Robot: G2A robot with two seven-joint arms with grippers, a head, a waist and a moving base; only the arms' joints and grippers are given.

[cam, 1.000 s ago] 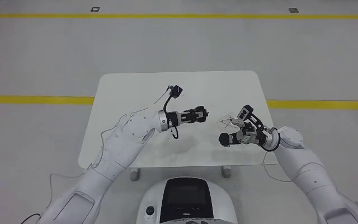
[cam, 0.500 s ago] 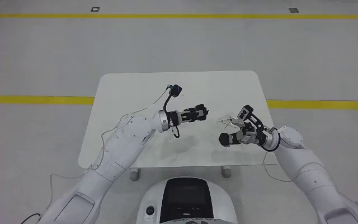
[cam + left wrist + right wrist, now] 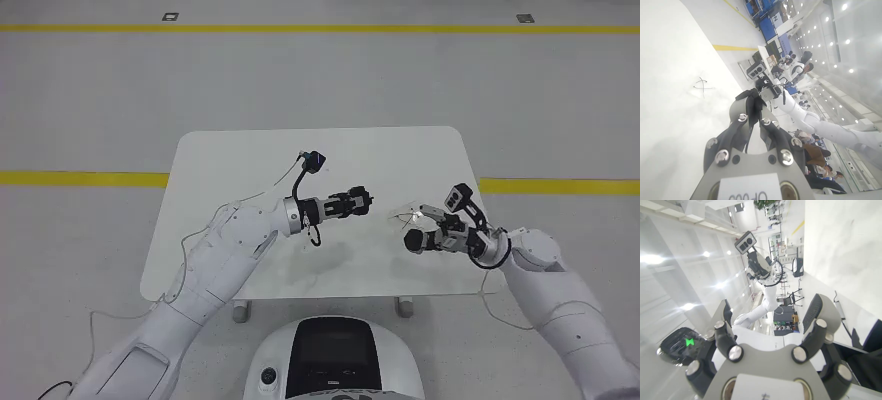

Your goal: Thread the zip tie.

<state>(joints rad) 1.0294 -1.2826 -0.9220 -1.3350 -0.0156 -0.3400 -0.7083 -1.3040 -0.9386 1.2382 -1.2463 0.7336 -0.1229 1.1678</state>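
Above mid-bench point(image 3: 230, 170), at left: left end effector point(image 3: 368, 200), held off the surface and pointing toward the right arm. Clenched on a thin dark tie point(image 3: 749, 135), judged a zip tie by its form, trailing back from the pads point(image 3: 749, 98) toward the palm. Far end not made out.

Further right, flat on the bench: three loose ties point(image 3: 702, 86), lying crossed, between the two end effectors and nearer the right one. Touched by neither.

At right: right end effector point(image 3: 772, 300), released, fingers point(image 3: 815, 308) spread wide with nothing between them. Hovering just beside the loose ties and facing the left arm.

Step in hand, as judged: presenting the held tie for a two-handed thread. Head and tail not yet brought together; no closed loop seen.

Next move, as judged: calls for the right end effector either to take the free end of the held tie or to pick up a loose one. Calls then for fine alignment of tail tip with head slot. Demands a narrow pinch close to the tip, a steady left hold and a slow, straight feed. Likely hazard: a thin, springy strap flexing off line or slipping from the pads at the slot.
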